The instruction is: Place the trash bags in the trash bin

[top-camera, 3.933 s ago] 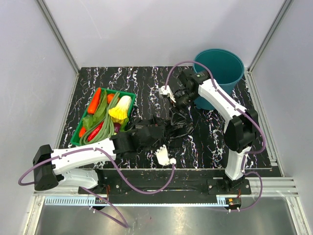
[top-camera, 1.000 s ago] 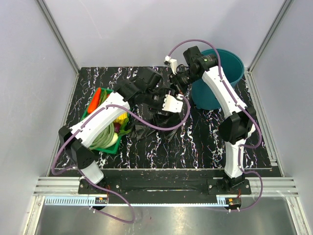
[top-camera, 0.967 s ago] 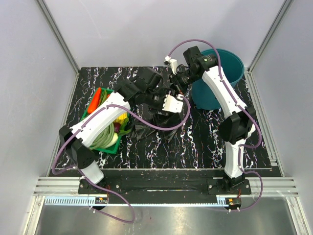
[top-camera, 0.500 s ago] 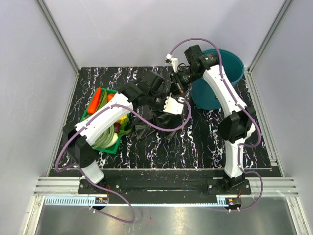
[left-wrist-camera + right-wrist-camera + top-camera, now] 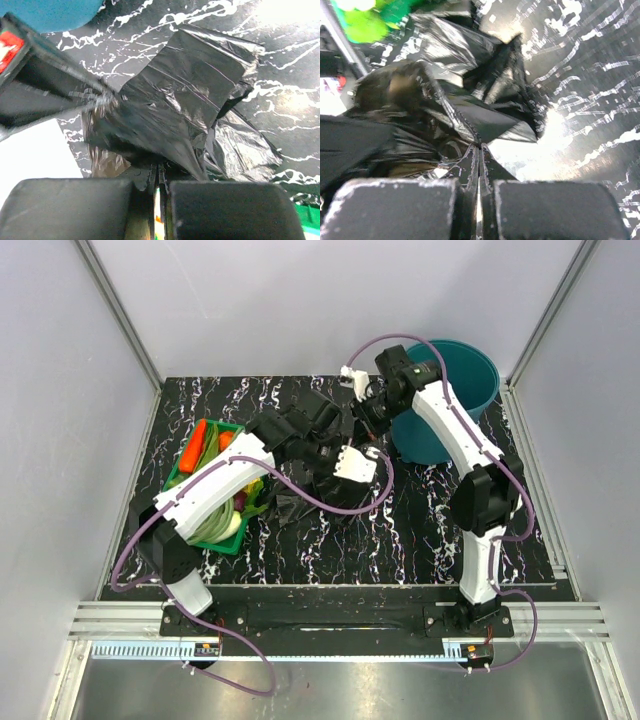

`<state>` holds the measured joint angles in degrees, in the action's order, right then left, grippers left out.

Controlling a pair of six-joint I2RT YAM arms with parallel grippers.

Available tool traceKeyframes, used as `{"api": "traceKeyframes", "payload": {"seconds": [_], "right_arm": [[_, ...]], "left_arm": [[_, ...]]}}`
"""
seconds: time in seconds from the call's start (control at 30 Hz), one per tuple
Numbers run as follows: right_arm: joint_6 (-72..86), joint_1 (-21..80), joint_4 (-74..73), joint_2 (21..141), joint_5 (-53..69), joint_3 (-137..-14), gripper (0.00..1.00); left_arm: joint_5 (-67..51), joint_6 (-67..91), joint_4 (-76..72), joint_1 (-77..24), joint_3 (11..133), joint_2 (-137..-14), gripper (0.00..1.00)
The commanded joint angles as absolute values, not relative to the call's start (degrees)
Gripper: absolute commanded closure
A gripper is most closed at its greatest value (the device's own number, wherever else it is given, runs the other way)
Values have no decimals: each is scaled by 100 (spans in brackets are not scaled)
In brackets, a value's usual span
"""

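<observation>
Two end effectors are clamped on the black film of the trash bags: a fold is pinched between the closed fingers of the left end effector and of the right end effector. The crumpled film is held up just beside the trash bin, which stands at the far right corner of the bench, and a loose part is draped onto the bench near its middle.
</observation>
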<state>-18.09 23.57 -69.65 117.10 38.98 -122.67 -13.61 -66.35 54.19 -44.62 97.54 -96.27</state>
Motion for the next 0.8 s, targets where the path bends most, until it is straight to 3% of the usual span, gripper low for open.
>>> {"api": "traceKeyframes", "payload": {"seconds": [0.0,0.17,0.43,0.77], "right_arm": [[-1793,2338,-6136,11014,2691,-11586,100],[-1819,2338,-5634,10644,1996,-10969,100],[-1995,2276,-5441,10503,1012,-10969,100],[-2364,2250,-5659,10757,641,-12337,100]], "left_arm": [[-1099,-6749,6203,-4552,10326,-9220,100],[-704,-6899,6802,-4605,10555,-9106,100],[-405,-6908,7426,-4640,10705,-8921,100],[-562,-6750,7612,-4904,10407,-8938,100]]}}
